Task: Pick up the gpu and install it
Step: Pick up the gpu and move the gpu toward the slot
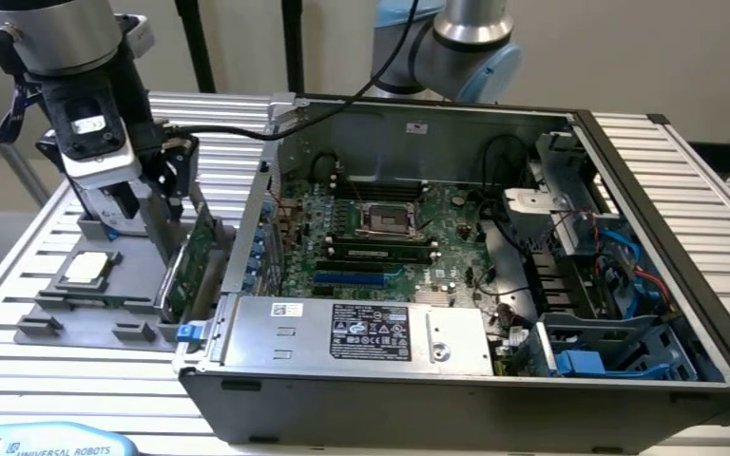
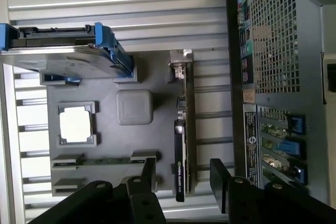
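Fingers [image 2: 148, 176]: spread wide and empty, with one dark pad on each side of the card's line. The gap suits a grasp across its thin faces.
Gripper [image 2: 184, 177]: hangs above the tray's case-side edge, over the gpu and apart from it. It looks lined up for the pick, with no contact yet.
Gpu [image 2: 182, 129]: stands on its long edge in a narrow slot along the tray's side nearest the case, silver bracket at one end. Stored upright, it leaves both faces free for the pads. It is neither lifted nor installed.
Tray [image 2: 105, 85]: grey moulded holder on the slatted table [image 2: 105, 3]. Each part has its own recess, presumably to keep it in a known pose.
Memory stick [image 2: 105, 160]: sits on edge in a slot at the tray end closest to the fingers, clear of the gpu slot.
Processor [image 2: 76, 124]: lies flat in a square pocket mid-tray, well apart from the gpu slot.
Hard drive [image 2: 58, 51]: silver with blue rails, propped at the tray's opposite end, out of the approach path.
Case [image 2: 273, 51]: open computer case just beside the tray on its gpu side. Its wall rises near the slot and is the likeliest obstruction for the outer finger.
Motherboard [image 1: 378, 228]: lies inside the case, beyond that wall from the tray. A blue slot [image 1: 358, 278] on it looks unoccupied.
Power supply [image 1: 353, 332]: silver box inside the case, along the wall adjoining the tray's corner.
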You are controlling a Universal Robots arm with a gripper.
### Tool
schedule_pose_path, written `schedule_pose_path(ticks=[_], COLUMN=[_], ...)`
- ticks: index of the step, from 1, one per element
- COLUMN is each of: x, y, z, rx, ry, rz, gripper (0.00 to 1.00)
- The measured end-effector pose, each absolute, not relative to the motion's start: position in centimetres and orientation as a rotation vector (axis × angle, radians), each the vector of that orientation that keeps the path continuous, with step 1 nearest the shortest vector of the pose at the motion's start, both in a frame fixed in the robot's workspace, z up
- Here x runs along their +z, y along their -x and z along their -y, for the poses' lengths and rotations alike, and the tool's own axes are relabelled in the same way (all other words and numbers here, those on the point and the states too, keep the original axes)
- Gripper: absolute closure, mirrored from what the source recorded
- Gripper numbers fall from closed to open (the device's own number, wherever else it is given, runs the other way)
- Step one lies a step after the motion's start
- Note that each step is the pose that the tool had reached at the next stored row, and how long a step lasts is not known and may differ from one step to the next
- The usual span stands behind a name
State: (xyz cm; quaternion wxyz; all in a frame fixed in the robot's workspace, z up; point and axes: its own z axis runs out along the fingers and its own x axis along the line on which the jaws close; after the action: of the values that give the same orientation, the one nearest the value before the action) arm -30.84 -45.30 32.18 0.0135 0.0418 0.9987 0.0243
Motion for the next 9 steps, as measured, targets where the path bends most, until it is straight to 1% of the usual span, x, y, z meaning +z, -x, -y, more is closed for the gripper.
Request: schedule_pose_path(ticks=[9], x=[30.6], y=[30.8], z=[45.4], rx=[0.076], ry=[-0.13], rz=[-3.094], gripper=[0.46])
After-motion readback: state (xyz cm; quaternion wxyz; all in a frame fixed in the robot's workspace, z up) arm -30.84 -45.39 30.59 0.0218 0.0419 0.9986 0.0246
